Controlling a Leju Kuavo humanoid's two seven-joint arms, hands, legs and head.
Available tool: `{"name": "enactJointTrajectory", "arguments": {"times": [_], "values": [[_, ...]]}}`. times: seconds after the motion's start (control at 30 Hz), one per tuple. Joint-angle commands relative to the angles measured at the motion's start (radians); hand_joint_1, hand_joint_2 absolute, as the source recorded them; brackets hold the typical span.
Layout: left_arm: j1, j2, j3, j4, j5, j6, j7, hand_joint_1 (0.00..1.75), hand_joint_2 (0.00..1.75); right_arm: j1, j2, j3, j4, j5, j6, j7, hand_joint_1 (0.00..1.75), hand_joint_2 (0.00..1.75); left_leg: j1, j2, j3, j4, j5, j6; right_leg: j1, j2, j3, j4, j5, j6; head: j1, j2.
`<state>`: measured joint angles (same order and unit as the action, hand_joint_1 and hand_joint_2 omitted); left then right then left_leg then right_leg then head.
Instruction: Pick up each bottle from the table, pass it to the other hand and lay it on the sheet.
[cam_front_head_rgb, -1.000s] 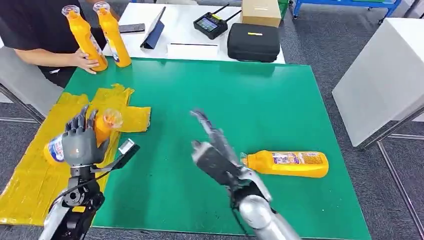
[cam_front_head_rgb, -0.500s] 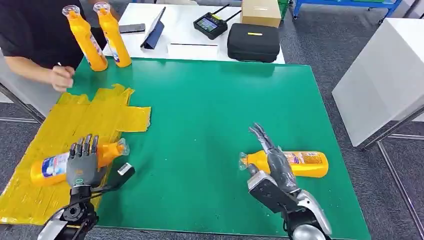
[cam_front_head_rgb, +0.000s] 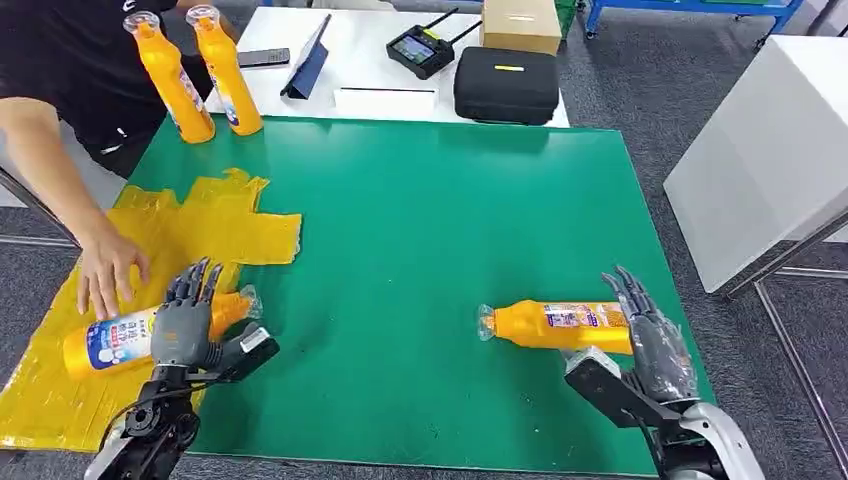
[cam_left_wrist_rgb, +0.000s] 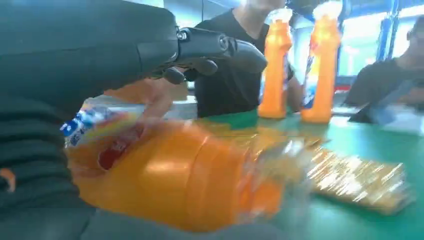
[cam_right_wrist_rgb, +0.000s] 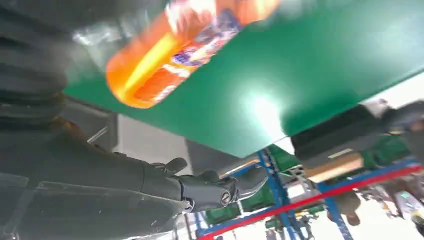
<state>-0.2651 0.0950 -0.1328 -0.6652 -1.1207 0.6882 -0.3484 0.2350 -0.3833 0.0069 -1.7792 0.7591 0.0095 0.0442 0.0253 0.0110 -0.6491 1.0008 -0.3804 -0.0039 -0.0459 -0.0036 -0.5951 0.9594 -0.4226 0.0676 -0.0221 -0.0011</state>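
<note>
1. The left hand (cam_front_head_rgb: 183, 325) has come down at the lower left of the frame and now lies over the neck end of the orange bottle on the sheet (cam_front_head_rgb: 110, 340). A second ago it held that bottle up in the air. In the head view the fingers stand up and fanned, not wrapped round it. The left wrist view shows the bottle just under the palm. I'd judge the hand has let go, or is about to.

2. That bottle lies flat on the yellow sheet (cam_front_head_rgb: 200, 225), cap toward the green table (cam_front_head_rgb: 430, 200). This delivery looks all but finished.

3. A person's hand (cam_front_head_rgb: 105, 268) has reached in from the upper left and rests at the labelled end of the same bottle. Half a second back it was up by the sheet's far corner.

4. The right hand (cam_front_head_rgb: 650, 340) has swung out to the lower right. It now sits at the base end of the second bottle (cam_front_head_rgb: 565, 326), which lies on its side on the table. The fingers are spread and point up the frame, closed on nothing. Whether they touch the bottle I can't tell.

5. Two upright bottles (cam_front_head_rgb: 195, 70) wait at the upper left, near the person.

6. My guess: the right hand takes the lying bottle next, then passes it across.
</note>
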Motion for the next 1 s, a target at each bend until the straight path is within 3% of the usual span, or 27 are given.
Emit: {"name": "enactJointTrajectory", "arguments": {"times": [0.03,0.13,0.27,0.47,0.73,1.0], "values": [[0.120,0.043,-0.023,-0.469,0.685,-0.074,-0.193,0.00,0.00,-0.019,-0.123,-0.006,0.191,0.020,0.040,0.017,0.00,1.75,0.000,-0.003,0.005,0.002,-0.004,0.002,0.001,-0.002,0.007,0.000,-0.004,-0.006,0.000,0.000],[0.155,0.063,-0.036,-0.574,0.750,-0.082,-0.178,0.00,0.00,-0.061,-0.122,0.018,0.244,0.020,0.046,0.009,0.00,1.75,0.001,0.003,0.005,0.003,-0.005,0.002,0.002,0.004,0.005,0.001,-0.003,-0.006,0.000,0.000],[0.152,0.058,-0.037,-0.577,0.826,-0.082,-0.217,0.00,0.00,-0.074,-0.127,0.041,0.251,0.019,0.049,0.010,0.00,1.75,0.000,-0.001,0.003,0.000,-0.002,0.002,0.001,-0.001,0.005,0.000,-0.002,-0.005,0.000,0.000],[0.132,0.080,-0.067,-0.691,0.986,-0.211,-0.174,0.00,0.00,-0.273,-0.064,0.188,0.499,0.082,0.054,0.007,0.00,1.75,0.002,0.004,0.004,-0.001,-0.003,0.002,0.003,0.005,0.005,-0.002,0.001,-0.005,0.000,0.000],[0.046,0.060,-0.116,-0.604,0.984,-0.241,-0.178,0.00,0.00,-0.275,-0.038,0.216,0.514,0.091,0.047,0.023,0.00,1.75,0.001,-0.001,0.004,-0.001,0.000,0.003,0.002,-0.001,0.006,-0.001,-0.001,-0.004,0.000,0.000],[0.063,0.079,-0.106,-0.615,1.023,-0.232,-0.185,0.00,0.00,-0.352,-0.029,0.278,0.614,0.113,0.065,0.033,0.00,1.75,0.000,0.002,0.004,-0.001,-0.001,0.003,0.001,0.003,0.005,-0.001,0.000,-0.004,0.000,0.000]]}}
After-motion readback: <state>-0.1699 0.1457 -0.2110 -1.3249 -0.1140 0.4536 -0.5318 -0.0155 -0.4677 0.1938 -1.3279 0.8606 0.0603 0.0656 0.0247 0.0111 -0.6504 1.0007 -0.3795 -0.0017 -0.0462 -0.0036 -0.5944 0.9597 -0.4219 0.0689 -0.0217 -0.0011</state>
